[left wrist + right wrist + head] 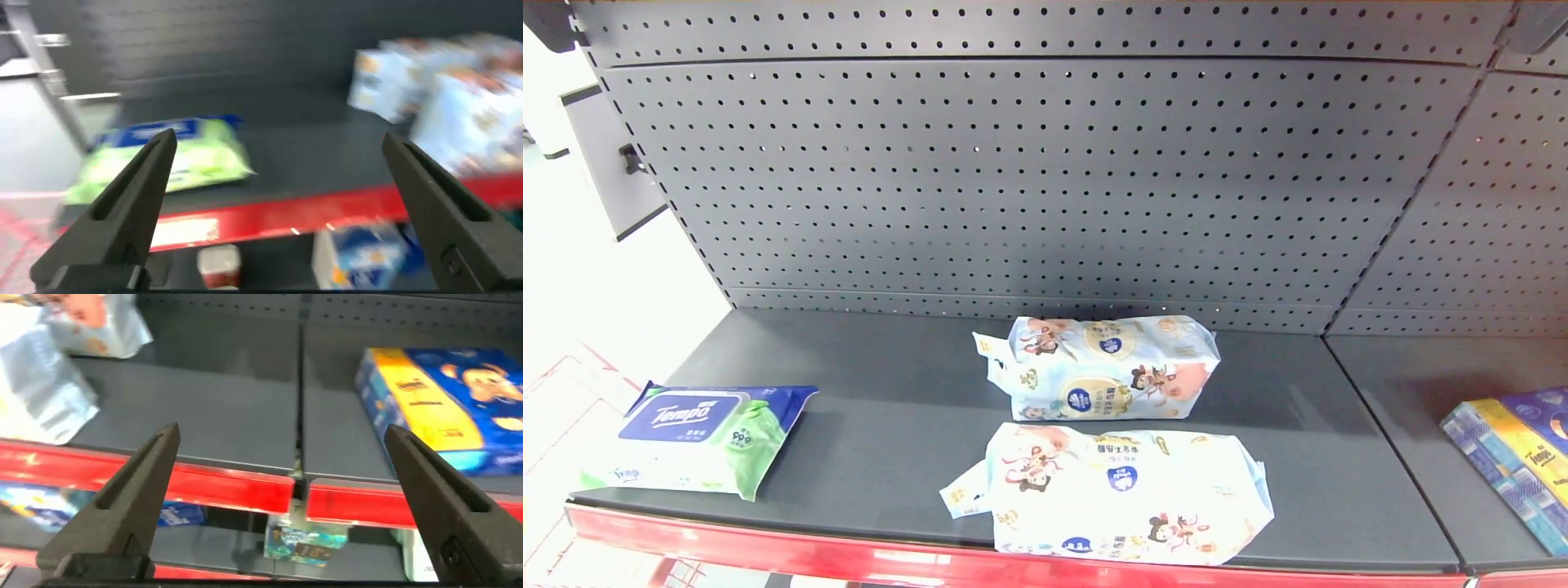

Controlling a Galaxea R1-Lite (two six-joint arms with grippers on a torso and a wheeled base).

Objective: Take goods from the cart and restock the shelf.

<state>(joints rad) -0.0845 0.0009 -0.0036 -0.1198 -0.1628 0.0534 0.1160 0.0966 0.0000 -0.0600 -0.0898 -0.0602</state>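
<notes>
Front tissue pack (pixel 1127 494), cartoon-printed, lies at lower centre of the head view by the red edge of the grey shelf (pixel 890 408). The rear tissue pack (pixel 1107 367), same print, is just behind: two of that kind. One green wipes pack (pixel 698 441) with a blue label sits lower left, and one blue-and-yellow box (pixel 1515 457) lower right. Left pincer (pixel 278 137) and right pincer (pixel 282 429) are both spread, pinching nothing.

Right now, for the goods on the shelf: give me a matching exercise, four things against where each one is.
Things:
1. green wipes pack
2. cartoon tissue packs
3. blue-and-yellow pack
4. pegboard

Places:
A. in the right-hand bay
B. left end of the shelf, near its front edge
C. upright behind the goods
D. middle of the shelf, one behind the other

Pairs: 1-B, 2-D, 3-A, 4-C.
</notes>
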